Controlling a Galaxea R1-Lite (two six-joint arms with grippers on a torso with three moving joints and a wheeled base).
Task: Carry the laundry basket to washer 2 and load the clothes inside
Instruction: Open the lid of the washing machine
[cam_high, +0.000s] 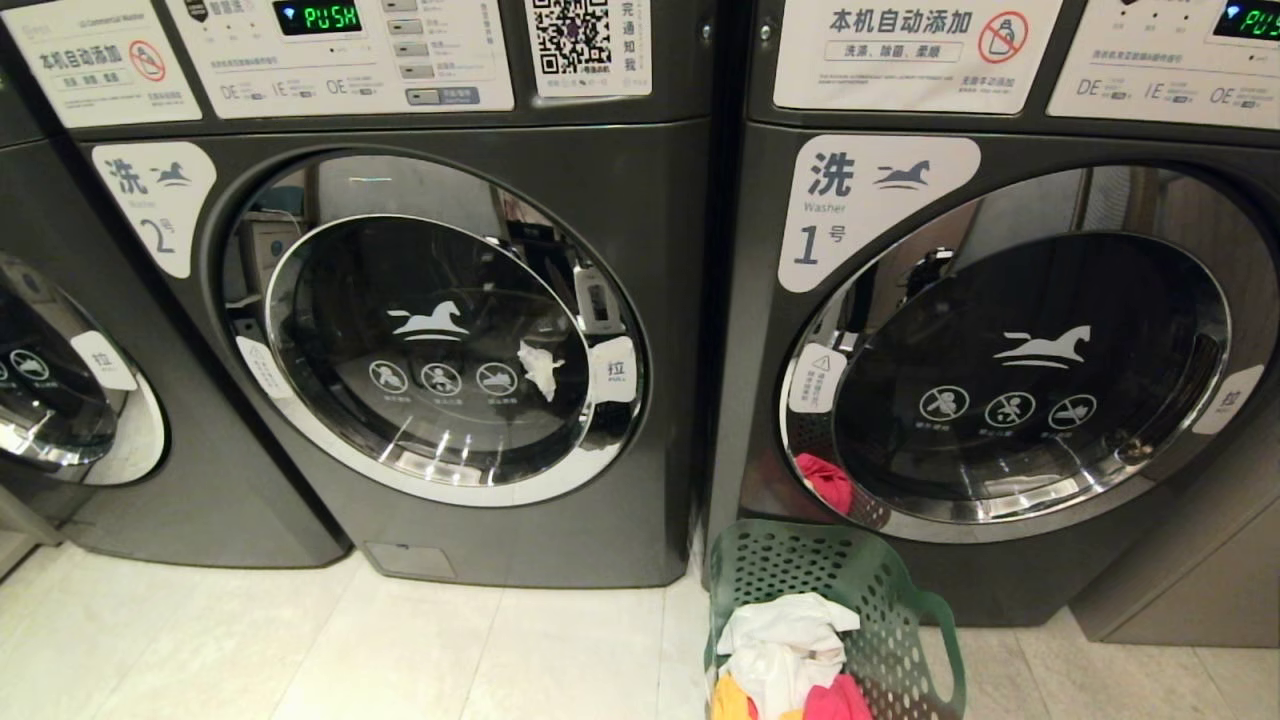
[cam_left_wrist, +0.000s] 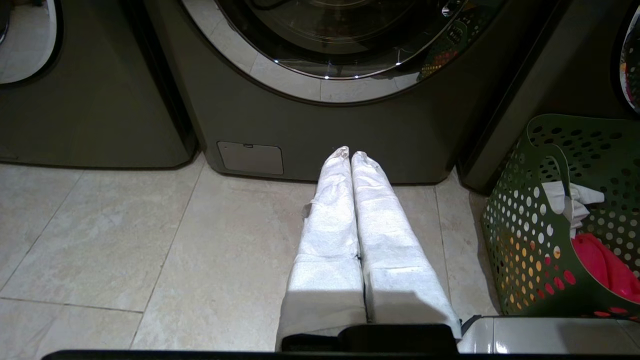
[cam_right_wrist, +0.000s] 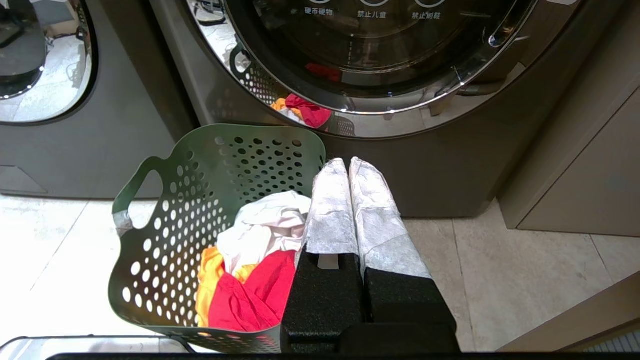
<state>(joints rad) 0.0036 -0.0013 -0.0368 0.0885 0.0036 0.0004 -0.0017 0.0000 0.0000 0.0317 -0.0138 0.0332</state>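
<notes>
Both end effectors are pinched together with nothing in them. The left end effector (cam_left_wrist: 350, 156) hangs low over the floor (cam_left_wrist: 150, 240) tiles facing the base of washer 2 (cam_high: 440, 330), whose door is closed. The right end effector (cam_right_wrist: 348, 162) sits just beside the laundry basket (cam_right_wrist: 165, 240), over its rim. That basket stands on the floor right against washer 1 (cam_high: 1010, 350), not washer 2, with the clothes (cam_right_wrist: 260, 250) piled inside: white, yellow-orange and red.
</notes>
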